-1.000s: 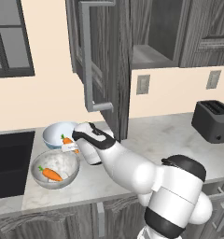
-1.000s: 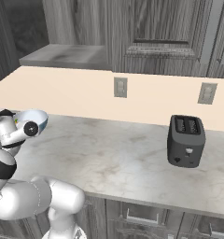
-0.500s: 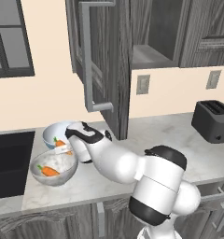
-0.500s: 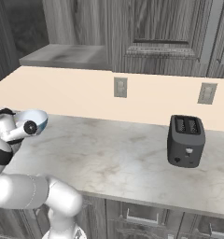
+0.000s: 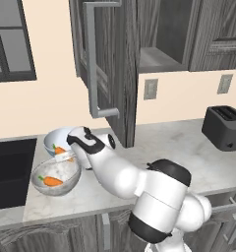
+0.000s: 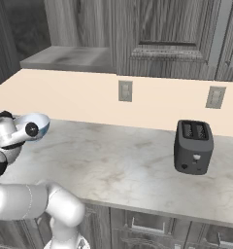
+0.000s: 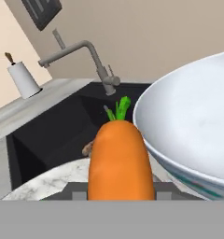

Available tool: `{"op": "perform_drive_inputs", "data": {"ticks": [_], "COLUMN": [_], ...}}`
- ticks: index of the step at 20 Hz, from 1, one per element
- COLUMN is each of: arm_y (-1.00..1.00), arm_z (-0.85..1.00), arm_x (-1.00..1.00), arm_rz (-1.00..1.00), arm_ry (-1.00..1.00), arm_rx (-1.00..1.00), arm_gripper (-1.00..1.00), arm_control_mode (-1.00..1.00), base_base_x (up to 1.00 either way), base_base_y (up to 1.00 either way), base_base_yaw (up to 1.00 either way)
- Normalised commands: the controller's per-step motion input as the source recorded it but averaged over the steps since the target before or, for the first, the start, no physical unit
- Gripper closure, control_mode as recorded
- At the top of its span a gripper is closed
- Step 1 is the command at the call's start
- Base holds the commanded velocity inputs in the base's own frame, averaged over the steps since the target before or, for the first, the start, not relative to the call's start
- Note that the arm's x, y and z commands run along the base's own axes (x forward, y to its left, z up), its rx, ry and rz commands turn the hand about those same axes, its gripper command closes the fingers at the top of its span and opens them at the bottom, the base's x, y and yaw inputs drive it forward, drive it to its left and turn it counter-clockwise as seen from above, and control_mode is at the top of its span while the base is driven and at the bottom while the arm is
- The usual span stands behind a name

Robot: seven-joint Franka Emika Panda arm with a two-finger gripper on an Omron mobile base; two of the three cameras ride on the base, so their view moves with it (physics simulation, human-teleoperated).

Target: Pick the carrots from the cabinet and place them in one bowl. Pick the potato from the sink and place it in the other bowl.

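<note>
Since a second ago your arm has swung left, bringing the gripper [image 5: 67, 156] over the marbled bowl [image 5: 56, 177]. Jaws grip the second carrot [image 7: 120, 158], above that bowl's rim. Count: two carrots, one already inside [image 5: 53, 181]; two bowls, pale one [image 5: 58, 139] just behind; one potato [image 7: 87, 148] in the sink [image 7: 53, 135], left of the marbled bowl.

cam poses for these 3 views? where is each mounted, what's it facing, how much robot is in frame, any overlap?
Left base view: behind-left, looks forward and down at the open dark grey cabinet, mottled grey bowl, smooth pale bowl; white arm rises lower right.
Right base view: behind-right, faces the black toaster; arm lower left.
Hand view: looks along the claw gripping a bright orange carrot, toward the black sink.
Shared: both base views show the toaster.
</note>
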Motion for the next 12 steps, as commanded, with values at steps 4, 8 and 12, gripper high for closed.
{"op": "perform_drive_inputs", "data": {"ticks": [4, 8, 12], "arm_y": [0.01, 0.00, 0.00], "arm_z": [0.00, 0.05, 0.01], "arm_x": [-0.57, -0.25, -0.15], "arm_rz": [0.05, 0.01, 0.01], "arm_ry": [-0.03, -0.02, 0.00], "arm_rx": [-0.02, -0.02, 0.00], "arm_gripper": [1.00, 1.00, 1.00], "arm_control_mode": [-1.00, -1.00, -1.00], "base_base_x": [0.00, 0.00, 0.00], "base_base_y": [0.00, 0.00, 0.00], "base_base_yaw": [0.00, 0.00, 0.00]}}
